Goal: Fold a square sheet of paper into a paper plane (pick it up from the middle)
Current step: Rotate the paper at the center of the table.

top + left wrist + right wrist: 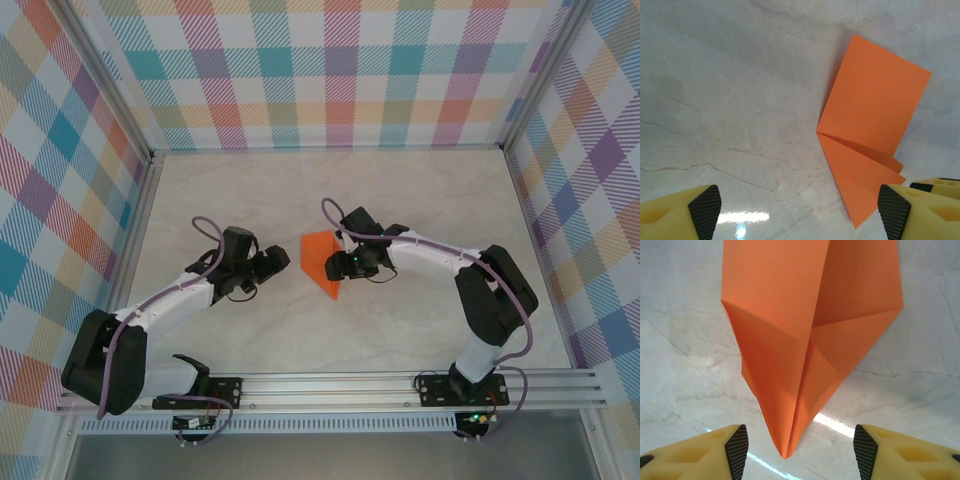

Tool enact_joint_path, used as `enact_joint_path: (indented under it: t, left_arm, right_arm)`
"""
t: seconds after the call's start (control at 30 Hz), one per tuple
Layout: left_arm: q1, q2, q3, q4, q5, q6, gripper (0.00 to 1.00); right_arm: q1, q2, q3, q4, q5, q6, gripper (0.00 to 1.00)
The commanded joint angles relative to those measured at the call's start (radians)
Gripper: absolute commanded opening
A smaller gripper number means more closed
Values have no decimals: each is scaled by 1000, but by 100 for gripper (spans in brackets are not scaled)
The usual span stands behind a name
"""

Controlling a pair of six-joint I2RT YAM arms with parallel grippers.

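Note:
The orange sheet of paper (322,262) lies on the marble table between the two arms, folded so that two flaps meet at a centre crease and run to a sharp point. In the right wrist view the paper (805,330) points its tip toward my right gripper (801,452), which is open; the tip lies between the fingers and touches neither pad. From the left wrist camera the paper (870,115) sits to the right, its tip close to the right fingertip (894,210). My left gripper (799,212) is open over bare table. From above, the left gripper (280,262) and right gripper (338,268) flank the paper.
Plaid walls (340,70) enclose the table on three sides, with metal posts at the back corners. An aluminium rail (330,385) carrying both arm bases runs along the near edge. Bare marble tabletop (330,190) stretches behind the paper.

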Motion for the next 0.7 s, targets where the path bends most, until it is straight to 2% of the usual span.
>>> enact_joint_path:
  t: [0.0, 0.27, 0.67]
  left_arm:
    - [-22, 14, -13, 20, -23, -14, 84]
    - [-30, 33, -9, 22, -23, -13, 85]
    - [-49, 79, 7, 35, -14, -12, 84]
  right_arm:
    - [23, 48, 54, -46, 83, 30, 63]
    - [39, 120, 115, -48, 53, 10, 65]
    - [36, 174, 114, -39, 118, 43, 46]
